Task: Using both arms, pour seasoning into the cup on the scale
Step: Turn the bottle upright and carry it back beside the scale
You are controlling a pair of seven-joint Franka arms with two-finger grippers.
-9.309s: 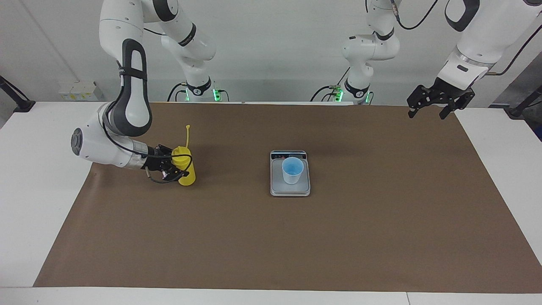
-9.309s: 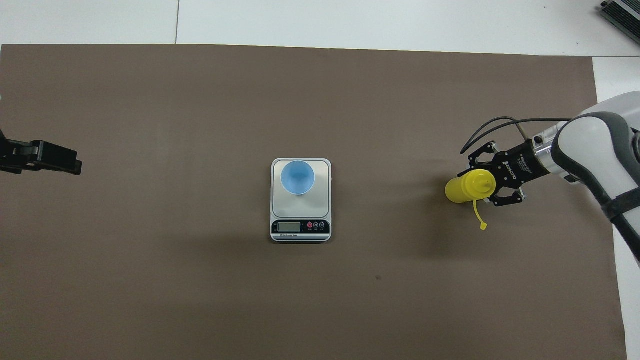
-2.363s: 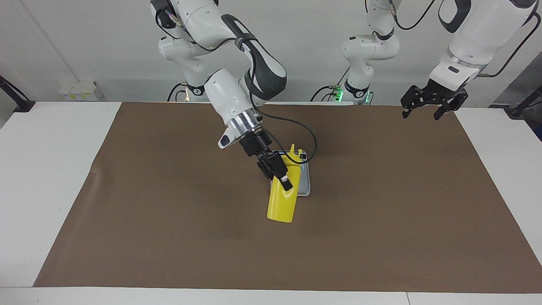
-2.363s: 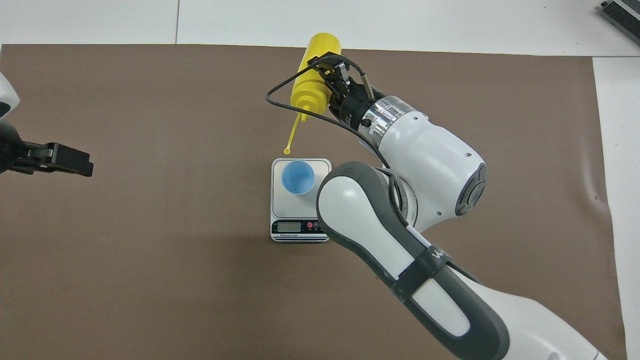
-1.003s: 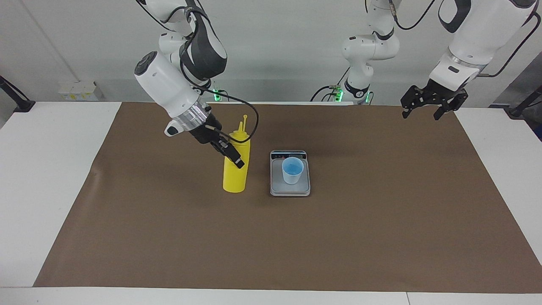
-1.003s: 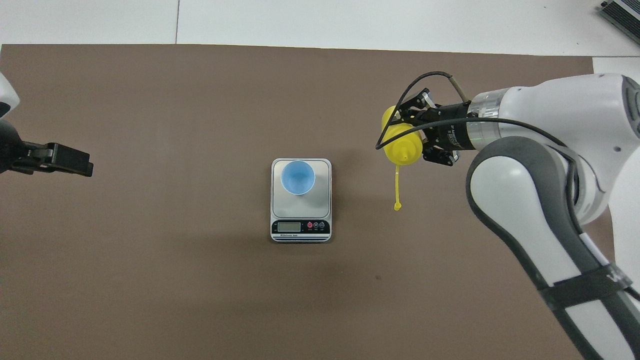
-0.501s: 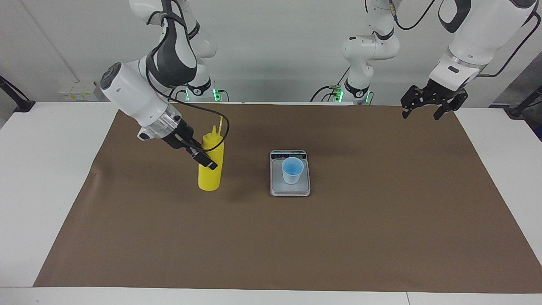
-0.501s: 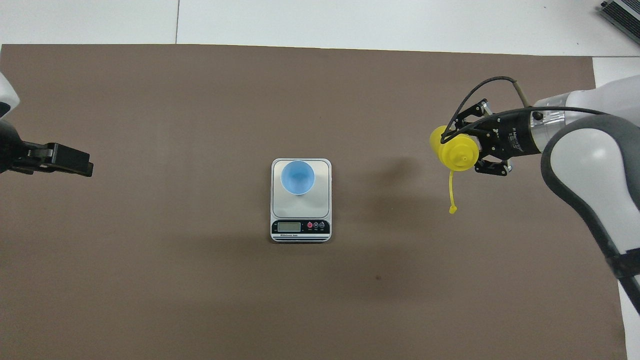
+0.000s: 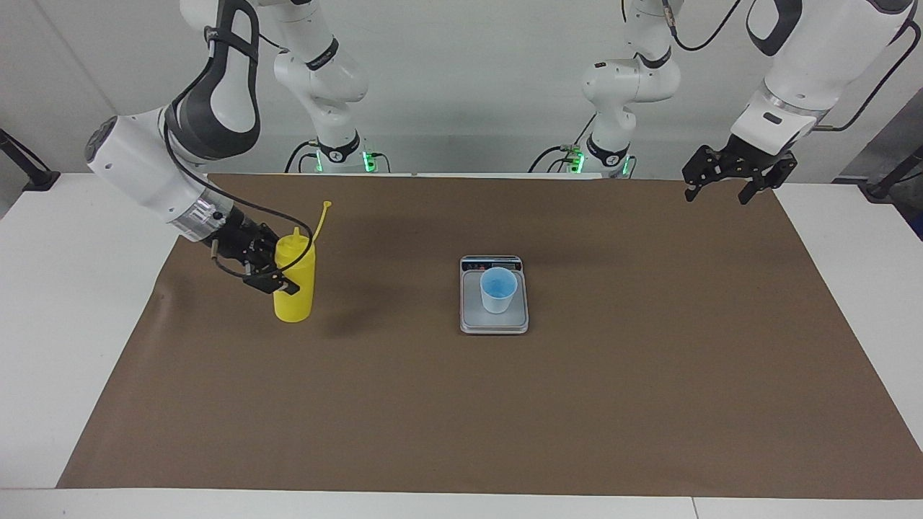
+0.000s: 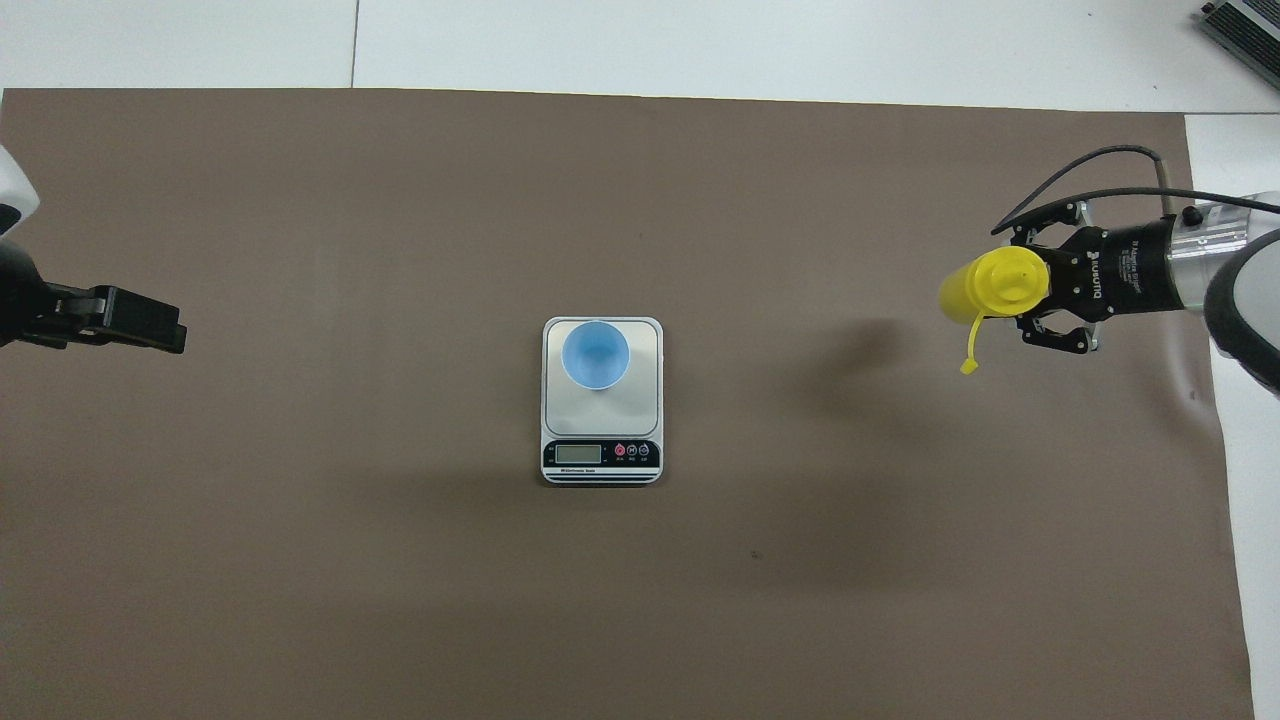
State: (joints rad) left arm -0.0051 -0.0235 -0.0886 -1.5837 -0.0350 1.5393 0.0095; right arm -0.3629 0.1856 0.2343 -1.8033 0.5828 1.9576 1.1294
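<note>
My right gripper is shut on the seasoning, a yellow squeeze bottle, gripping just below its domed top. The bottle is held upright toward the right arm's end of the table, its base well clear of the mat. Its cap strap hangs loose. The light-blue cup stands on the grey scale at mid table, well apart from the bottle. My left gripper waits open and empty over the mat's edge at the left arm's end.
A brown mat covers most of the white table. The scale's display strip is on its short edge nearest the robots. A grey device lies at the table's corner farthest from the robots.
The right arm has carried the upright bottle away from beside the scale toward the right arm's end of the table. The left arm, the cup and the scale have not moved.
</note>
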